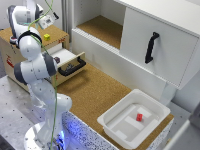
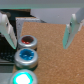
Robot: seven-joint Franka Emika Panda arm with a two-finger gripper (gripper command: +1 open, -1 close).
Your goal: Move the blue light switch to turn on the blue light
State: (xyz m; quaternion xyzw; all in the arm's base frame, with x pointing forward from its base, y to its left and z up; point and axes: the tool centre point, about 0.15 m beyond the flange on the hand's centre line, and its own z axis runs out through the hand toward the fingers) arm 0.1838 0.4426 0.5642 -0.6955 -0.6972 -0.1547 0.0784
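You've got 1 Panda arm (image 1: 37, 65), folded up at the exterior view's left. The gripper (image 2: 41, 27) shows only in wrist view: 2 pale fingers (image 2: 71, 30), spread wide apart w/ nothing between them, above a cork surface (image 2: 57, 57).

Count 3 round buttons in a row in wrist view: 1 red button (image 2: 28, 42), 1 blue button (image 2: 26, 56) right next to it, 1 green button (image 2: 22, 78) glowing brightly, partly cut off by the frame edge. Can't tell a separate blue switch or blue light from these.

Exterior view: 1 white bin (image 1: 134, 118) at approx 4 o'clock from frame center, 1 small red block (image 1: 139, 117) in it. 1 open drawer (image 1: 70, 61) w/ black handle at 9 o'clock. 1 yellow block (image 1: 46, 36) on the wooden box top, 10 o'clock. 1 white cabinet door (image 1: 157, 47) w/ 1 black handle (image 1: 151, 47) at 2 o'clock.
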